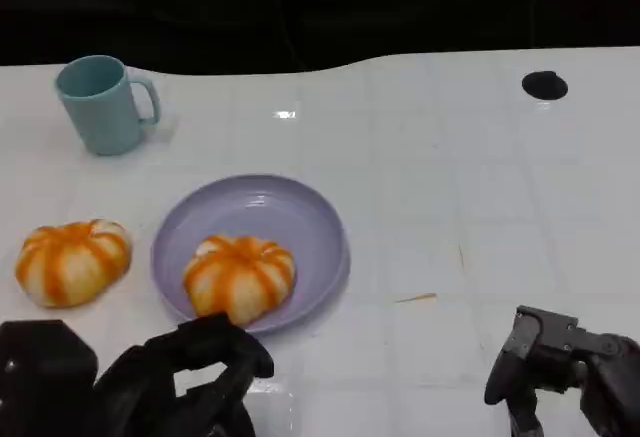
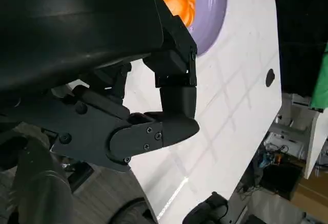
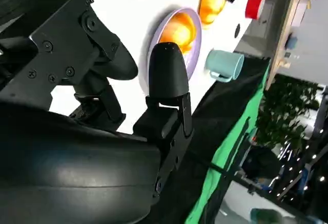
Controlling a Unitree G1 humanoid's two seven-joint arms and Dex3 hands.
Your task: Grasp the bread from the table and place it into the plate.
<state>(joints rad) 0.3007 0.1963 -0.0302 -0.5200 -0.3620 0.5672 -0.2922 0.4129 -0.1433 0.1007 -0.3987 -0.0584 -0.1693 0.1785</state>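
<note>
Two buns here: one (image 1: 240, 275) sits in the plate (image 1: 300, 212), toward its 7 o'clock edge, the other (image 1: 72, 261) on the table (image 1: 450, 187) at the plate's 9. Mug (image 1: 102, 104) at 11 looks empty. Left hand (image 1: 185, 377) and right hand (image 1: 560, 362) hold nothing, fingers nearly closed.

One bread (image 1: 239, 275) lies in my plate (image 1: 300, 212); another bread (image 1: 72, 261) sits left of it, a mug (image 1: 101, 104) far left.

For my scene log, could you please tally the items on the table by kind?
Bread: 2, one on the plate, one on the table left of it
Plate: 1
Mug: 1
Total: 4
</note>
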